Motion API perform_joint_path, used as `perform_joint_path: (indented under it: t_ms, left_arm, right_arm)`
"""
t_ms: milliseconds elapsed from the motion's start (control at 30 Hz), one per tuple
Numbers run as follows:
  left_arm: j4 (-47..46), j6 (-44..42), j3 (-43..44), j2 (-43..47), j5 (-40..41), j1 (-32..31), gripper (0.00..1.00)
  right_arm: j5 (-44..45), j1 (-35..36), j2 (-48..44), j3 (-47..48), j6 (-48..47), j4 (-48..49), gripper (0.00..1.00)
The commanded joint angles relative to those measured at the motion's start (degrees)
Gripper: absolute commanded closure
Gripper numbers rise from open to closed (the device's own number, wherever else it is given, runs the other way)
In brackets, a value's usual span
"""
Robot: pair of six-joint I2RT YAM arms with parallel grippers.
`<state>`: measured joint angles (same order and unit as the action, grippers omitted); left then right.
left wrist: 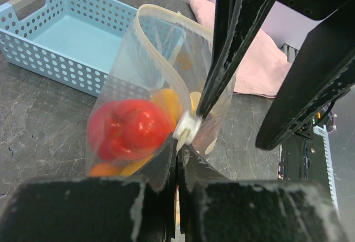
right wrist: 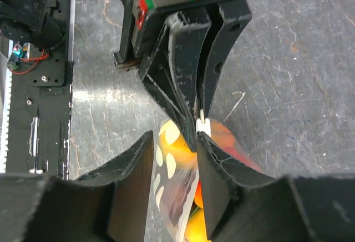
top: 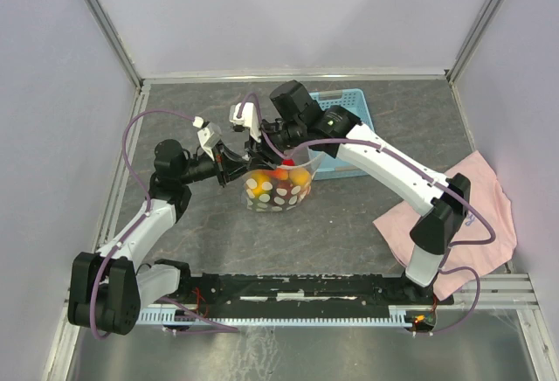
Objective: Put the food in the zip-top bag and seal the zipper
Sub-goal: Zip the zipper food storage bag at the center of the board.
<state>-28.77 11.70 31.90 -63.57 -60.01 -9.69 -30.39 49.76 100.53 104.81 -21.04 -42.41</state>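
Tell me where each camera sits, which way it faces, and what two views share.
Top external: above and behind the bases, looking down on the table; left arm and right arm show.
Left wrist: on that arm's wrist, facing the zip-top bag and blue basket; left end effector pinches the bag.
Right wrist: looks down at the bag; right end effector open around it.
Both wrist views share the bag.

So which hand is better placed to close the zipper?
Probably right: the left hand is shut on the bag's corner, anchoring it; the right hand is open around its top edge, free to slide.
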Motion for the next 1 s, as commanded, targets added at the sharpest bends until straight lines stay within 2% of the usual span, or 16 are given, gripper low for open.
perform_joint_path:
  t_ms: [0,233,500,967]
  left_arm:
    - [-1.13,-3.05,0.11,1.17,0.19,-0.52,0.97]
    - [-1.11,-3.53,-0.05,1.50,0.17,-0.67,0.97]
    - [-1.11,-3.72,-0.17,1.85,0.43,-0.65,0.97]
    - [-1.12,-3.79,-0.29,2.00,1.16,-0.74,0.97]
  right_arm:
    - [-4.18,-0.09,1.87,4.17,0.22,4.15,0.58]
    - [-2.22,-0.08,3.62,5.16,-1.32,2.44,0.71]
    - [0.54,-0.14,3.75,4.03,-2.60,1.47,0.71]
    - [1.98,-0.36,2.13,1.02,-2.21,2.65,0.63]
